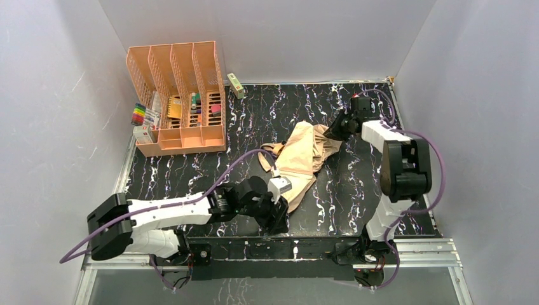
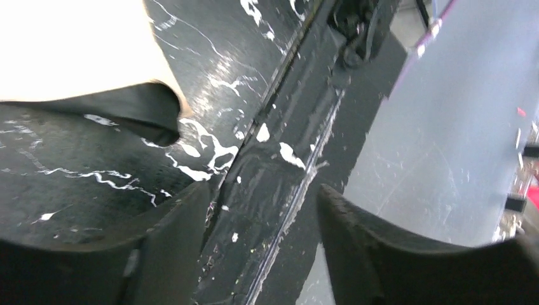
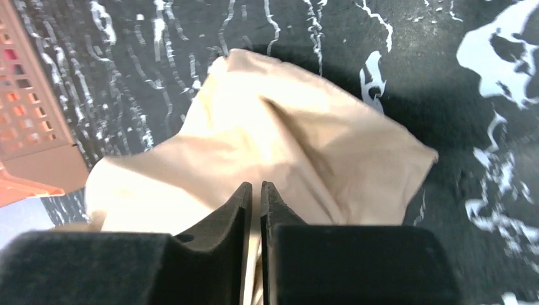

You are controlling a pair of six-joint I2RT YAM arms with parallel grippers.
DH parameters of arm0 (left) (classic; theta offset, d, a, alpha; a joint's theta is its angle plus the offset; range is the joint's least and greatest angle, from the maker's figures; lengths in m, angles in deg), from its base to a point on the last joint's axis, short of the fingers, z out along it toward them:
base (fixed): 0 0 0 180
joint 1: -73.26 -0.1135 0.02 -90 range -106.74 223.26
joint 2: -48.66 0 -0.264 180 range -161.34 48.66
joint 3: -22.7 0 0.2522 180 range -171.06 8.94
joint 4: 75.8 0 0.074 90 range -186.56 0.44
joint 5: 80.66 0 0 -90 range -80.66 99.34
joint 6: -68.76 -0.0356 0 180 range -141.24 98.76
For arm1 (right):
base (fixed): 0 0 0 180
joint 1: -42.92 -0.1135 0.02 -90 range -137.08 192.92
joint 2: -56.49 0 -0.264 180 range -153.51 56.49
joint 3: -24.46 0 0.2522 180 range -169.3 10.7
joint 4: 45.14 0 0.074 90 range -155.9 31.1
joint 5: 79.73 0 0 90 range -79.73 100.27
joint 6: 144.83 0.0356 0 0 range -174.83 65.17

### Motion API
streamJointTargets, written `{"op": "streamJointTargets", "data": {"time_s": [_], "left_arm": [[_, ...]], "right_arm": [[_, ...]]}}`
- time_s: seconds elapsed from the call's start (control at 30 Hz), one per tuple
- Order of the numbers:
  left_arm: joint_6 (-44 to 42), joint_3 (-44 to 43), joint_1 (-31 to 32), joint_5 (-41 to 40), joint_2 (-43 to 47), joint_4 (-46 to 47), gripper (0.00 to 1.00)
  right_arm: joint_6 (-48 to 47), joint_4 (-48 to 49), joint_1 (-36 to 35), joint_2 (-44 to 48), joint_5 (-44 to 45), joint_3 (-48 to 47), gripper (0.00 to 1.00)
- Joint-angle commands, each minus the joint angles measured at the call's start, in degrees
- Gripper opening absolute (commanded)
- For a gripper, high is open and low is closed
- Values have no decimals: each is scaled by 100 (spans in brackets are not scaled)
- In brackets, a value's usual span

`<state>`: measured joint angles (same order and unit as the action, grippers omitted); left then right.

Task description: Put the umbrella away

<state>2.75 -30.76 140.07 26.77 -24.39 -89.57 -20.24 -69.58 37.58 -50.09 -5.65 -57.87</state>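
Left claw [image 2: 264,190] hangs open and empty at the near edge of the black, white-veined worktop [image 1: 191,171], with pale walls [image 1: 286,38] all round. The umbrella [image 1: 302,159] sprawls between both claws. The right claw [image 3: 256,185] sits at its fabric, jaws a sliver apart; pinching or not, can't tell.

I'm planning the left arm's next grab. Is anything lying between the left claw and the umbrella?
Nothing visible does. The left claw, jaws open and empty, is at the near edge of the table, right beside the near end of the umbrella. Only marbled tabletop shows between them.
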Motion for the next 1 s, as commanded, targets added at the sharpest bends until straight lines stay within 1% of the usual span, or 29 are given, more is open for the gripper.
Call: {"op": "streamJointTargets", "data": {"time_s": [0.0,0.03,0.07,0.1,0.13,0.17,0.2,0.33,0.43,0.57,0.63,0.7,0.8,0.87,0.97], "left_arm": [[408,58,169,-1309,752,299,68],[466,66,224,-1606,855,295,75],[507,61,266,-2030,908,259,79],[525,59,304,-2265,923,243,81],[532,42,345,-2451,907,210,84],[544,15,381,-2610,860,202,91],[553,-3,412,-2667,784,211,94],[593,-209,606,-2960,313,271,98],[822,-282,749,-3427,3,299,98],[1196,-251,863,-3976,-224,336,98],[1293,-248,889,-4145,-344,354,98],[1369,-235,902,-4230,-424,395,98],[1316,-239,904,-4244,-495,579,98],[1287,-256,904,-4217,-530,699,98],[1276,-277,904,-4178,-628,837,97]], "right_arm": [[30,35,33,1019,259,267,21],[52,17,39,1201,324,353,24],[64,6,34,1379,390,445,26],[77,-12,34,1568,486,536,28],[95,-38,35,1750,585,635,29],[96,-62,36,1962,657,725,31],[88,-95,40,2172,705,825,32],[61,-282,30,3054,657,1140,34],[70,-377,-37,3782,91,1442,34],[125,-280,-582,4439,-355,1855,33],[146,-58,-943,4455,-544,1914,34],[179,384,-1246,4323,-727,1982,33],[145,862,-1492,3820,-993,1882,28],[12,947,-1570,3409,-900,1734,26],[-61,817,-1575,2797,-537,1482,20]]}}
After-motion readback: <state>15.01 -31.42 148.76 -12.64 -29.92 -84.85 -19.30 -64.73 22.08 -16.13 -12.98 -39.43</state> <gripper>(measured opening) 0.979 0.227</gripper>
